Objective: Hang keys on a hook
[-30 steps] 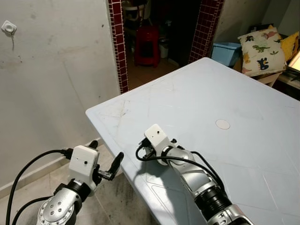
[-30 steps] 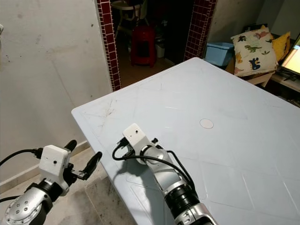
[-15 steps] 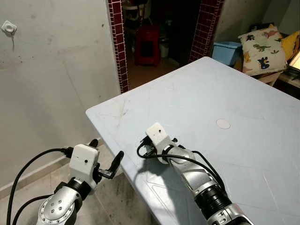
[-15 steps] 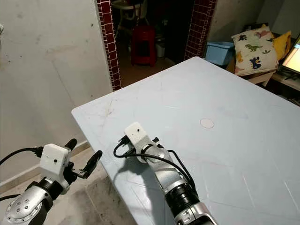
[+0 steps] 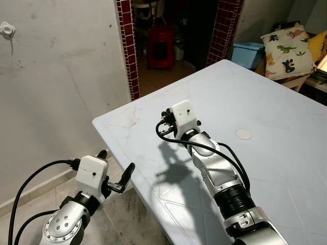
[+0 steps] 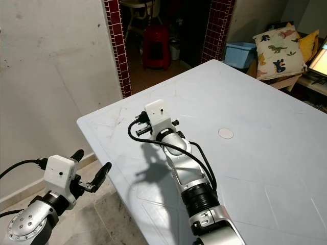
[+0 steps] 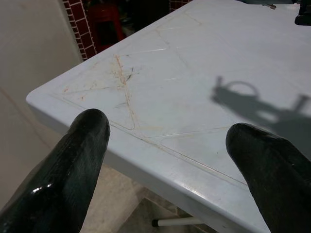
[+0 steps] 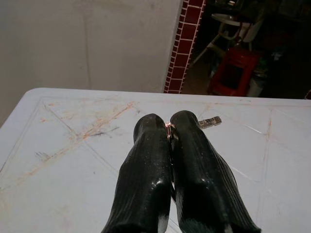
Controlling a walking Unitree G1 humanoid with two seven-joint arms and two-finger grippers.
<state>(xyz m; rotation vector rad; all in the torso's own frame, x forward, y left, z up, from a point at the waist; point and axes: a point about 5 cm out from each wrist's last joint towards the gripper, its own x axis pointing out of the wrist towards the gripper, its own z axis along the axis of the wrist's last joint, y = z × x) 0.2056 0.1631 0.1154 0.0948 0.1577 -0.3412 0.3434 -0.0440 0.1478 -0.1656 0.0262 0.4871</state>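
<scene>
Right wrist view shows the right gripper [image 8: 169,127] with its two black fingers [image 8: 146,165] pressed together, pinching a thin ring with a small key [image 8: 209,122] sticking out past the fingertips. So the keys are held above the pale table [image 8: 73,160], near its scratched corner, and the right gripper's shadow lies on the top in the left wrist view. Behind them stand a plain wall [image 8: 87,43], a strip of red tiles [image 8: 188,29] and a red stool [image 8: 236,73] in a dark doorway.

From the head, the right arm [image 5: 214,168] reaches up over the table, its wrist camera box [image 5: 184,113] raised above the surface and its shadow [image 5: 176,168] falling below it toward the near edge. A small round disc [image 5: 243,133] is set in the table top to the right of the arm.

The left gripper [image 5: 115,171] hangs low beside the table's near corner, over the floor [image 5: 122,219], its fingers spread apart and holding nothing; through its own camera the table edge shows between them. High on the wall at the far left sits a small white hook [image 5: 7,29] with a thin piece hanging from it, well apart from both grippers. A blue tub [image 5: 247,53] and a dinosaur-print cushion [image 5: 286,46] lie beyond the table's far end.
</scene>
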